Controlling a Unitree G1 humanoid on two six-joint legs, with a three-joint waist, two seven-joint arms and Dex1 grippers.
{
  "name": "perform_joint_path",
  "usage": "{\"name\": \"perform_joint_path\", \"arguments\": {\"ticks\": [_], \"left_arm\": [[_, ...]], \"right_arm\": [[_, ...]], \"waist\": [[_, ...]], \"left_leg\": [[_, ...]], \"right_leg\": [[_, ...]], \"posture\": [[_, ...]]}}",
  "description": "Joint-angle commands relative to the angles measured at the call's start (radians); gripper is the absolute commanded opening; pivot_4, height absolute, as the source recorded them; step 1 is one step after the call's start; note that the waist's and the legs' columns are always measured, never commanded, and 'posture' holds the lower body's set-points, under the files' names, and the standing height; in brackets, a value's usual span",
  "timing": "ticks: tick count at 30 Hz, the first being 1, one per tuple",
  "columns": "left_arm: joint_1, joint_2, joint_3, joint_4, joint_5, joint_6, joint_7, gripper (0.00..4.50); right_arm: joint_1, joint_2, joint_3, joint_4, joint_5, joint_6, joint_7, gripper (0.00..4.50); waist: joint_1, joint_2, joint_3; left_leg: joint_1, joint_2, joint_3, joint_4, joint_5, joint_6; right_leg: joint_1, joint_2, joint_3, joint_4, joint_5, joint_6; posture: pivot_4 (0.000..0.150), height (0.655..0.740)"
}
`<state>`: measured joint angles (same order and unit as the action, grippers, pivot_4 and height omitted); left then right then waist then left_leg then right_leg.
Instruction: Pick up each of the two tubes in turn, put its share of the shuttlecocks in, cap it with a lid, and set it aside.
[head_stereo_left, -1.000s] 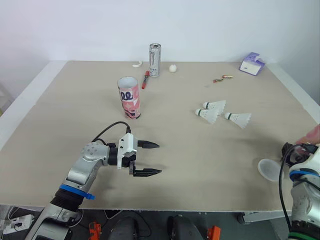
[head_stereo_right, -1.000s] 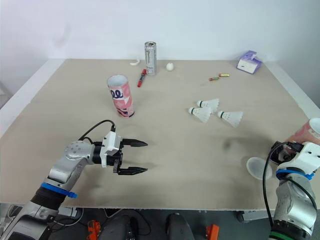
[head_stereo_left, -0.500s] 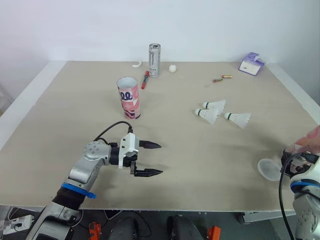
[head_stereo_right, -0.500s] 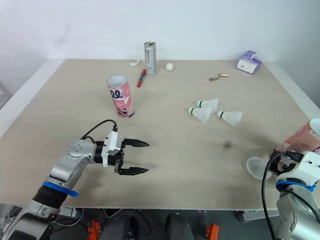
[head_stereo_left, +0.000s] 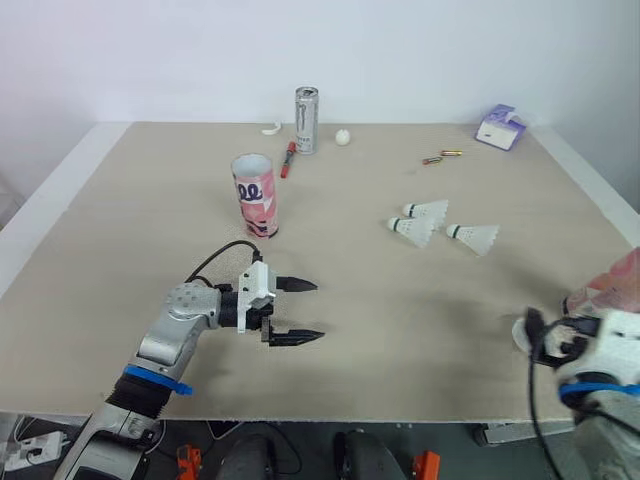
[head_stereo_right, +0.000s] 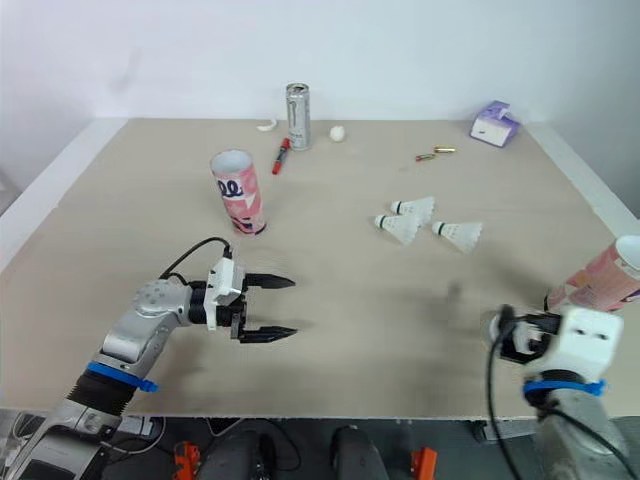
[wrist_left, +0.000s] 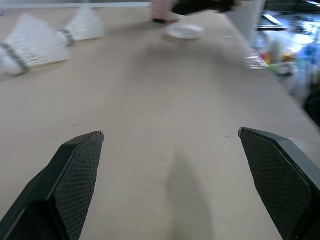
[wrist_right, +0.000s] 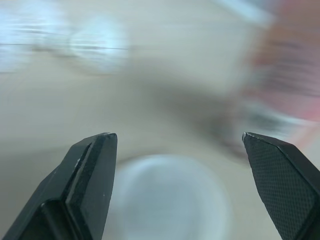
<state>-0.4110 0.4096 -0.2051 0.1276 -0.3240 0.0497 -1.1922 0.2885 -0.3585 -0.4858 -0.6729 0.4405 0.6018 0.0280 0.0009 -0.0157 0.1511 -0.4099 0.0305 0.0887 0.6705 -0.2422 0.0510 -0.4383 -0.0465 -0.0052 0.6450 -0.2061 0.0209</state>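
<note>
The pink tube (head_stereo_left: 255, 195) on the bench (head_stereo_left: 420, 290) is showing large dark rounded characters, perhaps "00". The silver can's (head_stereo_left: 306, 120) dark vertical marking is reading too small to make out.

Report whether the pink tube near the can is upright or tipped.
Upright: the pink tube stands on its base on the table, open mouth facing up, uncapped. Contents: cannot tell.

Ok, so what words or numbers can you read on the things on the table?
"00", as far as I can tell: dark rounded marks on the upright pink tube.
Silver can: a dark mark, too small to read.
Purple box: print too small to read.
Other pink tube: nothing readable.
</note>
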Motion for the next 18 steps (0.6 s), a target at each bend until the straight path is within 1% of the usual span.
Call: {"name": "perform_joint_path", "arguments": {"ticks": [1,3,6,7,11,13,14,18], "left_arm": [[-0.009,-0.006,0.045,-0.005,0.009,0.001,0.071,4.5],[-0.01,-0.012,0.06,0.003,0.019,0.011,0.121,4.5],[-0.014,-0.021,0.079,0.011,0.024,0.034,0.189,4.5],[-0.014,-0.022,0.087,0.01,0.027,0.042,0.213,4.5],[-0.009,-0.022,0.126,0.007,0.049,0.086,0.33,4.5],[-0.012,-0.017,0.142,0.018,0.085,0.138,0.413,4.5],[-0.014,-0.018,0.151,0.027,0.097,0.162,0.451,4.5],[-0.009,-0.033,0.207,0.031,0.11,0.175,0.562,4.5]], "right_arm": [[-0.07,-0.062,0.092,-0.053,0.025,-0.061,0.144,4.31],[-0.134,-0.108,0.168,-0.003,0.026,-0.118,0.27,4.31],[-0.236,-0.158,0.234,0.118,0.037,-0.181,0.427,4.31],[-0.283,-0.18,0.26,0.176,0.037,-0.211,0.5,4.31],[-0.462,-0.231,0.329,0.416,0.061,-0.3,0.762,4.31],[-0.547,-0.251,0.367,0.535,0.048,-0.346,0.878,4.31],[-0.581,-0.255,0.383,0.583,0.029,-0.379,0.914,4.31],[-0.668,-0.253,0.415,0.691,0.009,-0.432,1.001,4.31]], "waist": [[0.0,-0.001,0.001],[-0.003,-0.003,0.001],[0.0,-0.006,0.003],[0.003,-0.009,0.005],[0.004,-0.01,0.005],[0.003,-0.01,0.006],[0.002,-0.011,0.006],[0.006,-0.012,0.007]], "left_leg": [[0.0,0.0,0.0,0.0,0.0,0.0],[0.001,0.0,0.001,0.0,0.0,0.0],[0.002,0.0,-0.001,0.0,0.0,0.0],[0.001,0.0,-0.001,0.0,0.0,0.0],[-0.002,-0.002,-0.002,-0.001,-0.002,0.001],[-0.002,-0.002,0.0,0.0,-0.003,0.002],[-0.002,-0.002,-0.001,0.0,-0.003,0.002],[-0.001,-0.002,-0.002,0.0,-0.004,0.004]], "right_leg": [[0.0,0.0,0.0,0.0,0.0,0.0],[0.0,0.0,0.001,0.0,0.0,0.0],[0.002,0.0,0.0,0.0,0.0,0.0],[0.001,0.001,0.0,0.0,0.0,0.0],[0.001,0.001,0.0,-0.001,-0.002,0.0],[0.0,0.001,0.003,-0.002,-0.001,0.002],[0.001,0.001,0.002,-0.002,0.0,0.005],[0.001,0.002,0.001,-0.002,0.0,0.004]], "posture": [[0.15,0.74],[0.15,0.74],[0.15,0.74],[0.15,0.74],[0.15,0.74],[0.15,0.74],[0.15,0.74],[0.15,0.74]]}}
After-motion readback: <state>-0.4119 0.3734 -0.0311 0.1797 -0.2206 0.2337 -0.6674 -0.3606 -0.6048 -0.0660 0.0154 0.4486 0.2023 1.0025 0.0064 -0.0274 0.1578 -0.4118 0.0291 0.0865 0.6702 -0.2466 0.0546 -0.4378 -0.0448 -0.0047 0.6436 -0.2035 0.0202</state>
